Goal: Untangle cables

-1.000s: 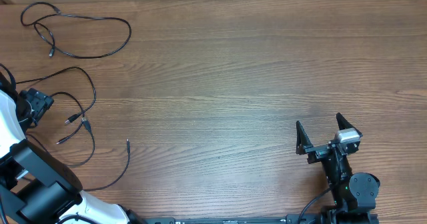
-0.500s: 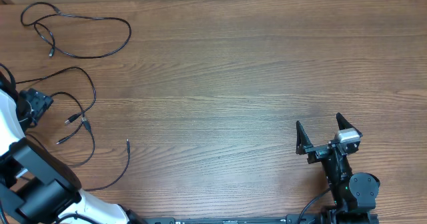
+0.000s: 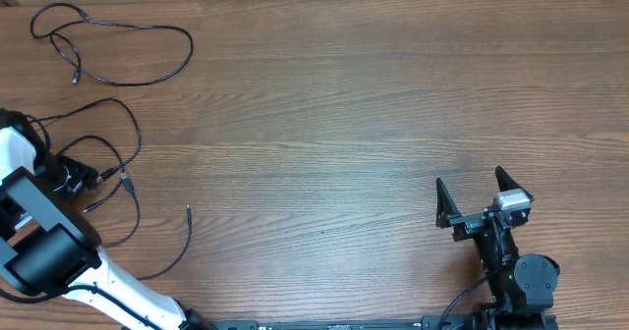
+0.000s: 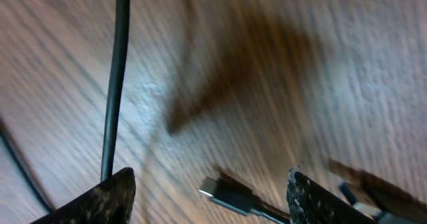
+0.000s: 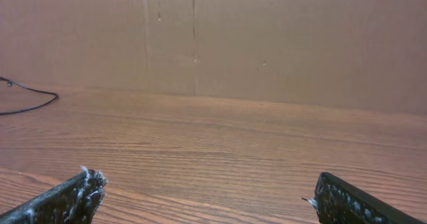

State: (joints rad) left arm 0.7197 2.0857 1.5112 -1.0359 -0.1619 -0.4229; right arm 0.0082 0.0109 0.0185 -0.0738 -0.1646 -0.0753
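**Overhead: cables [image 3: 137,134] lie at 9 and 11 o'clock, jaws apart on both arms**

Seen from above, the wooden table [image 3: 344,114] carries the thin black cords in two lots, both on its left side. A looped cable [image 3: 191,47] lies by itself at about 11 o'clock, well apart from the rest. The tangled group sprawls at 9 o'clock, its strands crossing one another. One strand trails toward 8 o'clock and ends in a small end plug [image 3: 188,209]. The left arm [image 3: 44,256] reaches in from the 8 o'clock edge, and its tip sits right among the tangled strands.

In the left wrist view, the left gripper [image 4: 210,197] is low over the wood. Its two dark fingertips [image 4: 100,197] stand clearly apart and clamp nothing. A connector [image 4: 230,196] lies on the table between them, nearer the right-hand tip. A black strand [image 4: 115,84] runs straight up toward 12 o'clock from the left-hand tip. The view is blurred, so I cannot tell whether that strand touches the tip.

The right gripper [image 3: 472,191] sits at about 4 o'clock on the table, far from every cord. Its jaws are spread wide and empty, with only bare wood between them. In its own wrist view a cardboard wall [image 5: 267,37] stands behind the table.
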